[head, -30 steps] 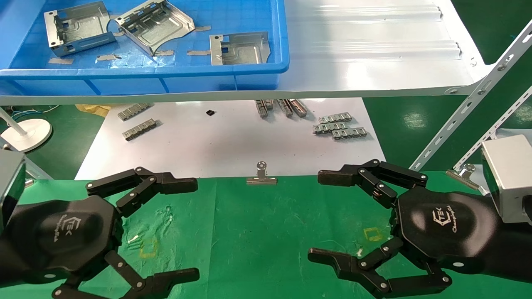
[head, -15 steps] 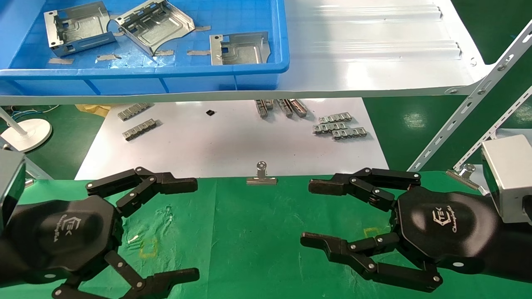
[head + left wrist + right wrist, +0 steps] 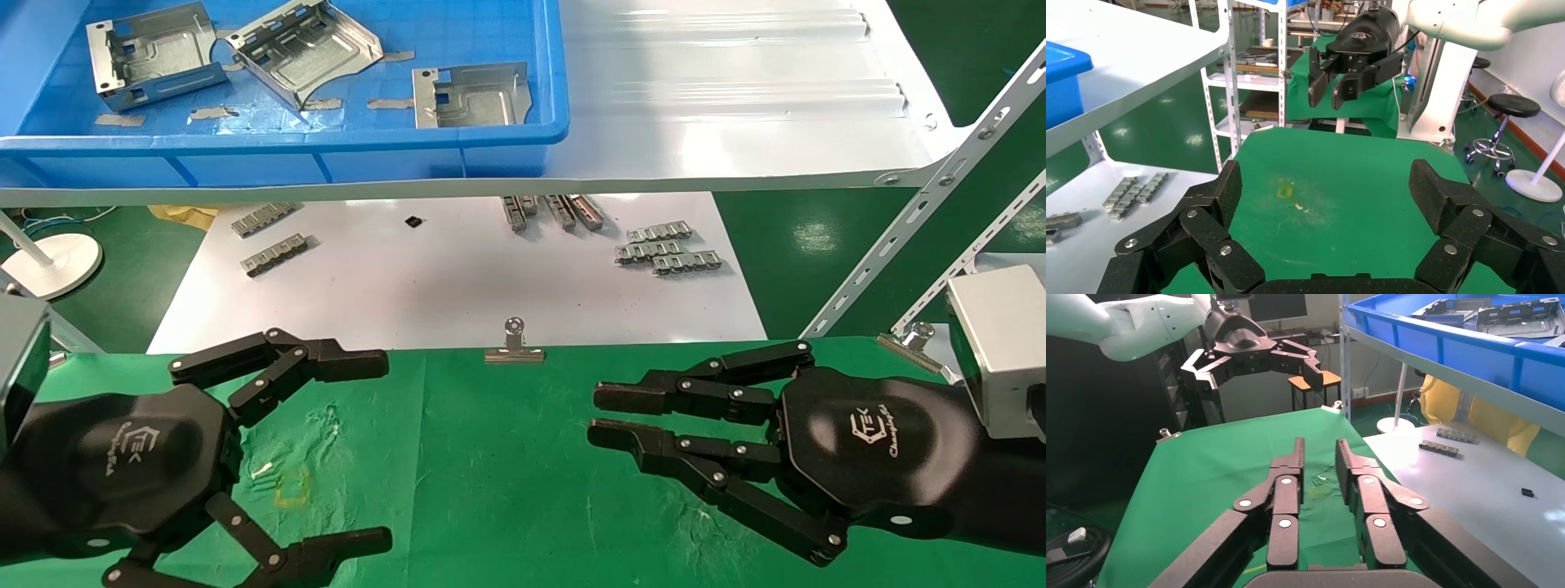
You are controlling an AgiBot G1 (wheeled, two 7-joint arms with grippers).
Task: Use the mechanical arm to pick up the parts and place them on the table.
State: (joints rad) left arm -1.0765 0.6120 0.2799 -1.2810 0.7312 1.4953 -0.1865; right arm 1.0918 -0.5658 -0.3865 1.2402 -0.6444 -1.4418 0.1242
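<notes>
Parts point(image 3: 304, 51) lie in your blue bin point(image 3: 507, 139) on the shelf. Right gripper point(image 3: 609, 412) hovers over the table point(image 3: 490, 474), fingers nearly together, empty; left gripper point(image 3: 376, 449) spread wide, empty.

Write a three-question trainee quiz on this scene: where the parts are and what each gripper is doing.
1. True or false: one of the parts already lies on the table.
2. How many parts sit in the blue bin?
3. Which gripper has its fingers drawn nearly together? A) left gripper B) right gripper

Key:
1. False. Some are in the bin on the white shelf, others on the white surface below.
2. Three.
3. B. It is empty above the cloth; the left is spread wide.
</notes>
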